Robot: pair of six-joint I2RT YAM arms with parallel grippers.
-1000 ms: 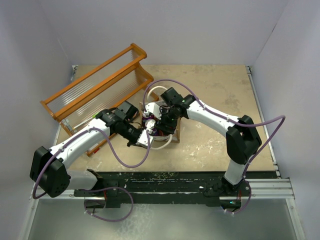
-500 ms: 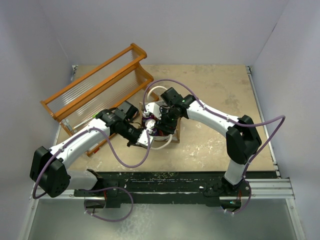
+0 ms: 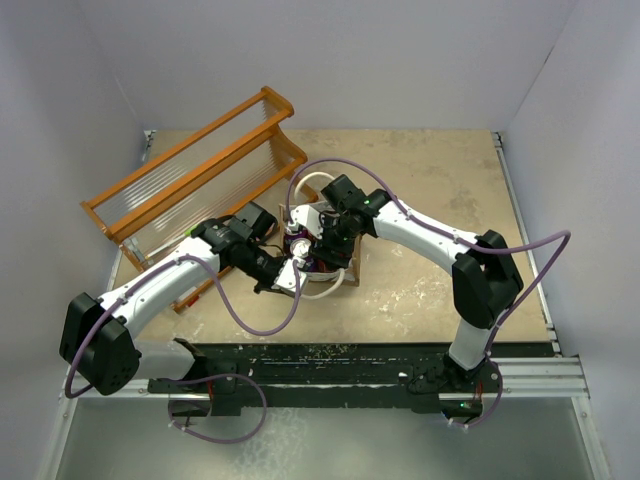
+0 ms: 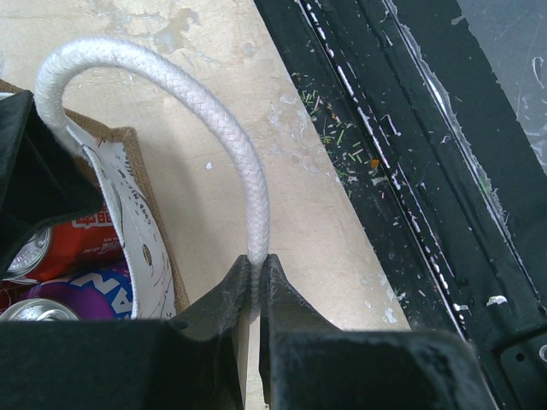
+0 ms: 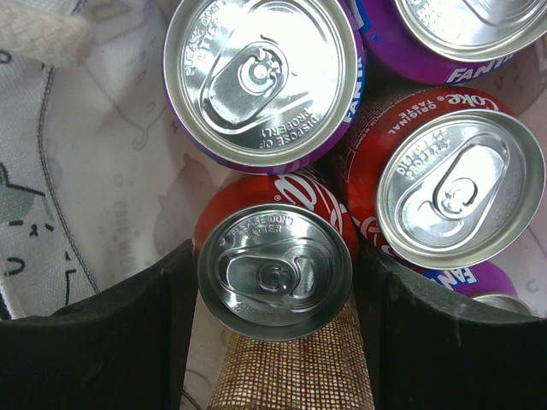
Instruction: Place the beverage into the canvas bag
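The canvas bag [image 3: 351,272] stands at the table's middle, tan burlap with a pale printed lining [image 5: 102,171]. My left gripper [image 3: 291,273] is shut on its white rope handle [image 4: 214,120] and holds it pinched between the fingertips beside the bag's wall [image 4: 128,213]. My right gripper [image 3: 322,245] is down inside the bag, shut on an upright red cola can [image 5: 273,272], one finger on each side. Around it stand a purple can [image 5: 261,77], another red can [image 5: 457,188] and a purple Fanta can [image 5: 461,26]. The bag's floor is hidden.
An orange rack with clear slats [image 3: 190,185] stands at the back left, close behind my left arm. The black front rail [image 4: 427,171] runs just beyond the bag's handle. White walls close in the table on three sides.
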